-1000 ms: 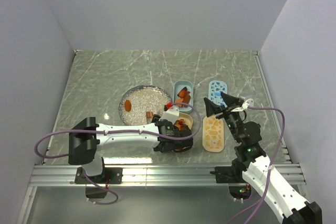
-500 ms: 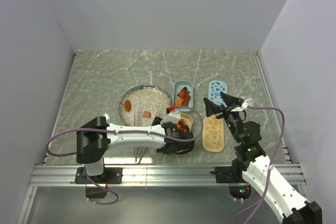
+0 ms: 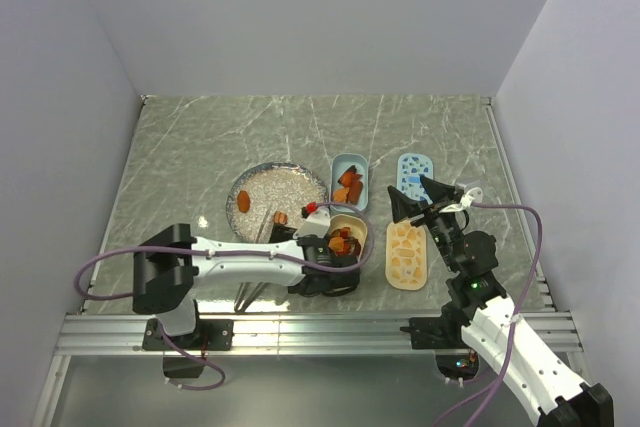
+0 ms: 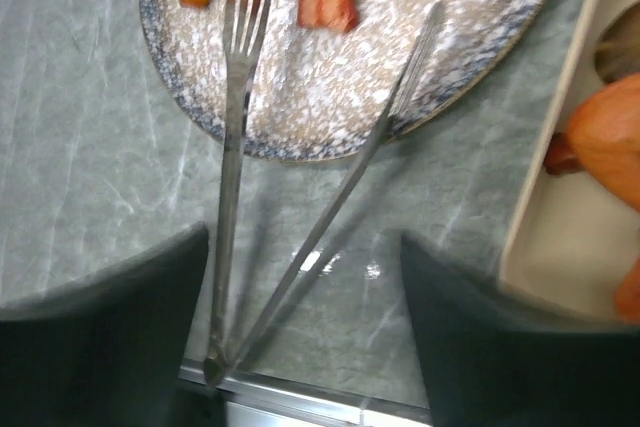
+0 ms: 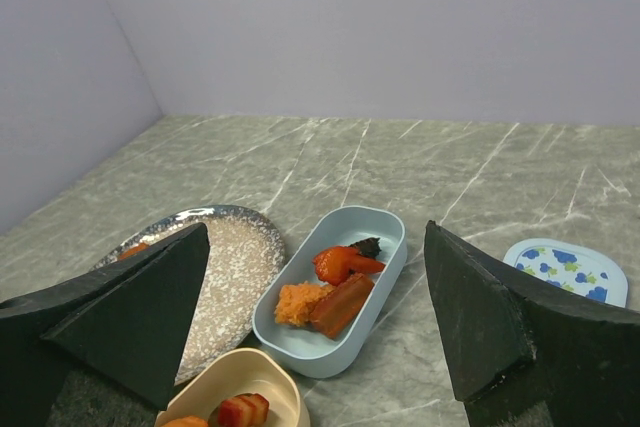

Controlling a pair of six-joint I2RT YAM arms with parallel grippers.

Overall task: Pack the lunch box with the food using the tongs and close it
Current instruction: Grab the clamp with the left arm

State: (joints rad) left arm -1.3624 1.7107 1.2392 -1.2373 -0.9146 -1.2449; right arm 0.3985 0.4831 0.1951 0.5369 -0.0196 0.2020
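Left jaws stand parted over unclamped tongs [image 4: 232, 197] lying across bench [image 4: 90, 147] and plate [image 4: 470, 37]; right jaws gape wide, empty.

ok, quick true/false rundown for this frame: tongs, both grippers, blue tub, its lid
1. The tongs lie on the table with their tips on the plate. True.
2. The left gripper is clamped on the tongs. False: it is open, with its fingers clear of them on either side.
3. The blue tub is empty. False: it holds several food pieces.
4. The right gripper is open and holds nothing. True.
5. The blue flowered lid sits on the blue tub. False: it lies on the table to the tub's right.
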